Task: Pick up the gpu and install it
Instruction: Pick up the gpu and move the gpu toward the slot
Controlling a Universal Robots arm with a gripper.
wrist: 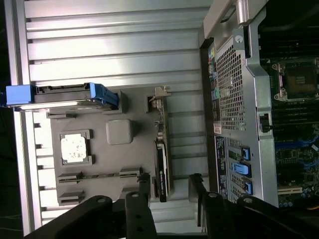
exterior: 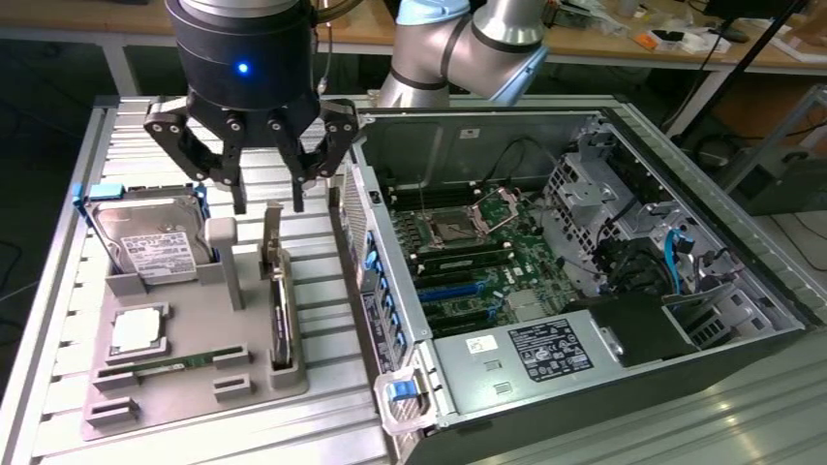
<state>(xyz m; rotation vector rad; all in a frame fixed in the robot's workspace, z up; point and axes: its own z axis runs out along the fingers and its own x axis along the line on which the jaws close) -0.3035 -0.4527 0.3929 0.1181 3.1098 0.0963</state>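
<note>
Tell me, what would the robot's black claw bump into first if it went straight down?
Most likely the thin dark circuit card with a silver end bracket, standing on edge in the grey plastic tray. The open gripper hangs well above the card, though depth is hard to judge.

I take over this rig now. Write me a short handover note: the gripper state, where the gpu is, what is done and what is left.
Gripper: jaws open, holding nothing, hovering well above the gpu.
gpu: standing on edge in its slot of the grey parts tray, beside the open computer case.
Done: the gripper is lined up over the gpu; the card is not lifted.
Left: both the pick-up and the install on the motherboard inside the case.
</note>
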